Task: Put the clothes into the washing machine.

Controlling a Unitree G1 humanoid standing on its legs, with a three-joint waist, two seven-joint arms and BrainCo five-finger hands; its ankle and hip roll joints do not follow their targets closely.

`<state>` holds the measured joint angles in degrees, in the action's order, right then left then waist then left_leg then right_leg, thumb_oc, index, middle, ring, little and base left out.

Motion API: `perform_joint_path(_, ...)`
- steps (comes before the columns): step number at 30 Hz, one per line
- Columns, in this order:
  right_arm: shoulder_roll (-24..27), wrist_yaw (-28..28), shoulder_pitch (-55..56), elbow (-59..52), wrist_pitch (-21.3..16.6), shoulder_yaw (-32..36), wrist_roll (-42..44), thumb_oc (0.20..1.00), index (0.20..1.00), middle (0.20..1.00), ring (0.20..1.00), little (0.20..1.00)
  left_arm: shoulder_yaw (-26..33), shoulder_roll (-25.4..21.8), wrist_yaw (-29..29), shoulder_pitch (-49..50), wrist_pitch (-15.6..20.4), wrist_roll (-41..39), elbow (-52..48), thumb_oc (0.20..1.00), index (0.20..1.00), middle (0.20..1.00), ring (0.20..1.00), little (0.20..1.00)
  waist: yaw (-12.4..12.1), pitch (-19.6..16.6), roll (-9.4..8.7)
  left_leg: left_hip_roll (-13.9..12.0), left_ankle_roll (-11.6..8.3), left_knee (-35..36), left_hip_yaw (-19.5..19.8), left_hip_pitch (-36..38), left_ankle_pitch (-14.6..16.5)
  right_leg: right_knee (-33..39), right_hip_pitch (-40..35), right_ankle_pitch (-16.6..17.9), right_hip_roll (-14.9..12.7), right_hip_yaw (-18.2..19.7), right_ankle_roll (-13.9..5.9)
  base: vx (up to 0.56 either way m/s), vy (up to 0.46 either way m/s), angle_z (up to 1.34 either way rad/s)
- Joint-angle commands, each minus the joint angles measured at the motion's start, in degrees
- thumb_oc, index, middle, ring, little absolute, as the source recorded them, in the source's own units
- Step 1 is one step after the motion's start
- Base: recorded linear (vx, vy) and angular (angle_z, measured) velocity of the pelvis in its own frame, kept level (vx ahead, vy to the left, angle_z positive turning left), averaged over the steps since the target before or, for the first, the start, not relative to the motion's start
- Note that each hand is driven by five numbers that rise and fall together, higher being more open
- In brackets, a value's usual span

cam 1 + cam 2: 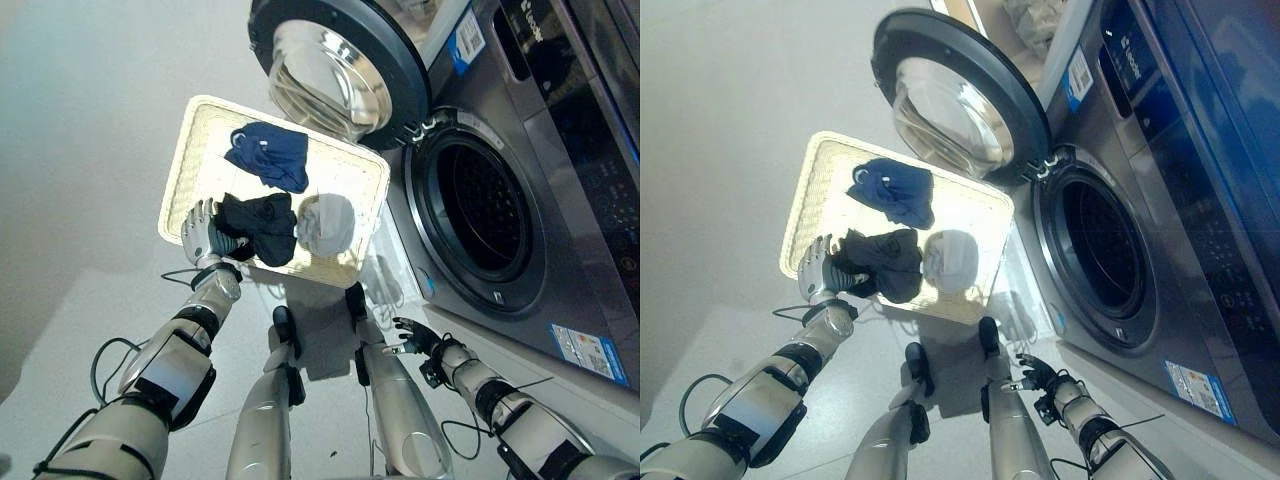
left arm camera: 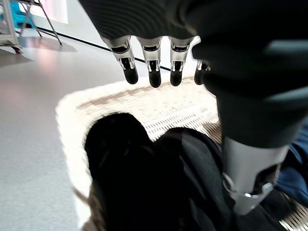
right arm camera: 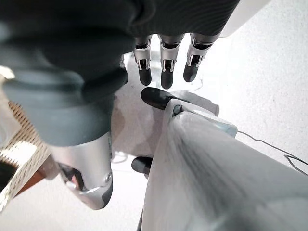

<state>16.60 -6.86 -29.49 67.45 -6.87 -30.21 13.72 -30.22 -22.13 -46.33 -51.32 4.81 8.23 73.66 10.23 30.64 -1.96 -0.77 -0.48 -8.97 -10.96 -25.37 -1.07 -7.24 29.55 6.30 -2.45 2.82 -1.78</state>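
Light is uneven over the pale floor; the white basket glows almost overexposed, its weave washed out around the black garment; glare streaks the glass of the washing machine door, while the drum opening beside it stays dark; soft shadow pools on the floor below the basket; in the left wrist view the left robot hand and the black garment are blurred; the far floor carries a pink sheen.
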Motion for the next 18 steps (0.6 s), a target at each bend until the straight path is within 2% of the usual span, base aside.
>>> perform_joint_path(1, -0.1, 0.5, 0.1, -2.4, -2.1, -3.4, 2.3, 1.000, 1.000, 1.000, 1.000, 1.000, 0.2, -2.8, -1.1, -3.4, -0.8, 1.9, 1.9, 1.000, 1.000, 1.000, 1.000, 1.000, 0.5, -0.8, -3.33, 4.9, 1.09, -14.1, -0.6, -6.4, 9.3, -1.6, 4.1, -0.7, 1.4, 0.3, -2.55, 0.01, -0.006, -0.10)
perform_joint_path(5, 0.0, 1.2, -0.4, -4.0, -2.2, -3.9, 3.7, 1.000, 1.000, 1.000, 1.000, 1.000, -0.8, -3.1, 0.9, -5.4, -1.8, 1.3, 2.4, 1.000, 1.000, 1.000, 1.000, 1.000, 1.0, -0.8, -3.64, 5.1, 0.93, -15.1, -0.3, -9.2, 9.3, -2.1, 6.8, -0.4, 1.6, 0.4, -2.39, 0.01, -0.006, -0.07)
perform_joint_path(6, 0.1, 2.0, -0.6, -5.3, -2.5, -4.3, 4.7, 1.000, 1.000, 1.000, 1.000, 1.000, -1.8, -2.9, 4.2, -6.8, -4.4, 1.4, 3.1, 1.000, 1.000, 1.000, 1.000, 1.000, 1.6, -0.8, -3.76, 5.3, 0.90, -16.1, 0.1, -11.4, 9.3, -2.7, 8.9, -0.1, 1.9, 0.5, -2.28, 0.02, -0.012, -0.06)
perform_joint_path(8, 0.5, 2.1, -0.8, -6.4, -2.6, -4.4, 5.7, 1.000, 1.000, 1.000, 1.000, 1.000, -3.4, -2.8, 7.9, -7.9, -7.3, 0.9, 4.2, 1.000, 1.000, 1.000, 1.000, 1.000, 2.1, -0.8, -3.90, 5.4, 0.86, -17.1, 0.4, -13.3, 9.3, -3.4, 10.8, 0.1, 2.0, 0.5, -2.23, 0.01, -0.007, 0.03)
perform_joint_path(9, 0.7, 2.1, -0.8, -7.6, -2.5, -4.3, 6.2, 1.000, 1.000, 1.000, 1.000, 1.000, -4.6, -2.5, 11.5, -8.6, -10.9, 1.5, 5.5, 1.000, 1.000, 1.000, 1.000, 1.000, 2.5, -0.8, -4.11, 5.5, 0.87, -17.7, 0.6, -14.7, 9.3, -3.7, 12.2, 0.3, 2.1, 0.5, -2.17, 0.01, -0.013, 0.08)
perform_joint_path(11, 0.7, 2.2, -1.0, -8.1, -2.2, -4.4, 6.5, 1.000, 1.000, 1.000, 1.000, 1.000, -5.3, -2.3, 13.3, -8.9, -12.4, 1.1, 6.0, 1.000, 1.000, 1.000, 1.000, 1.000, 2.7, -0.8, -4.22, 5.6, 0.87, -18.0, 0.7, -15.6, 9.3, -3.9, 13.1, 0.5, 2.1, 0.6, -2.11, 0.01, -0.005, 0.02)
perform_joint_path(14, 1.0, 2.4, -1.2, -9.5, -1.7, -4.8, 6.9, 1.000, 1.000, 1.000, 1.000, 1.000, -6.2, -1.8, 22.4, -10.1, -18.2, -0.1, 7.6, 1.000, 1.000, 1.000, 1.000, 1.000, 3.5, -0.8, -4.67, 5.7, 0.94, -18.6, 1.5, -18.1, 9.3, -4.3, 15.7, 1.0, 2.3, 0.8, -1.99, 0.02, -0.009, -0.03)
perform_joint_path(17, 1.1, 2.5, -1.1, -9.8, -1.6, -4.8, 6.9, 1.000, 1.000, 1.000, 1.000, 1.000, -6.5, -1.5, 24.2, -10.2, -19.0, 0.1, 7.9, 1.000, 1.000, 1.000, 1.000, 1.000, 3.6, -0.8, -4.69, 5.8, 0.94, -18.6, 1.6, -18.4, 9.2, -4.3, 16.2, 1.0, 2.4, 0.9, -1.94, 0.01, -0.003, -0.02)
perform_joint_path(18, 1.4, 2.6, -1.0, -10.5, -1.2, -4.8, 6.7, 1.000, 1.000, 1.000, 1.000, 1.000, -7.1, -1.0, 27.2, -10.1, -21.5, 1.7, 8.1, 1.000, 1.000, 1.000, 1.000, 1.000, 3.9, -0.8, -4.71, 5.9, 0.92, -18.5, 1.9, -19.2, 9.0, -4.5, 17.0, 1.2, 2.5, 1.0, -1.85, 0.00, 0.000, 0.00)
